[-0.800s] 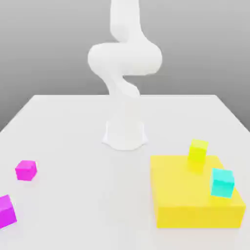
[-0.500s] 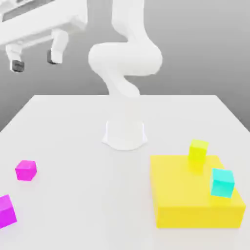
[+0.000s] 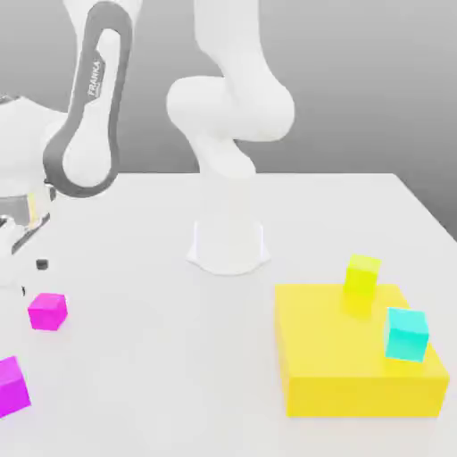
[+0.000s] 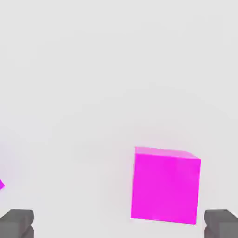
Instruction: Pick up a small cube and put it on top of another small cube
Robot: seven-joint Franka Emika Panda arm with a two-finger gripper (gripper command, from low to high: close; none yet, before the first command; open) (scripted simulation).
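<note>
White robot arm poised above a small magenta-pink cube (image 3: pixel 46 311); nothing stacked yet.
Fingers (image 4: pixel 18 223) spread wide, empty; second pink cube (image 3: pixel 12 386) lies nearby on the white worktop (image 3: pixel 178 357).

White table (image 3: pixel 161 375) under grey backdrop, big yellow block (image 3: pixel 357 370) resting at the exterior view's right, yellow-green cube (image 3: pixel 361 275) on its top, cyan cube (image 3: pixel 406 334) nearer its front edge

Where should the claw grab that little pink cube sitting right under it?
Probably from straight above, pinching two opposite flat side faces of the small cube. It sits flat on the table with free space all around, and the open gripper has yet to bring one fingertip to either side of it.
</note>
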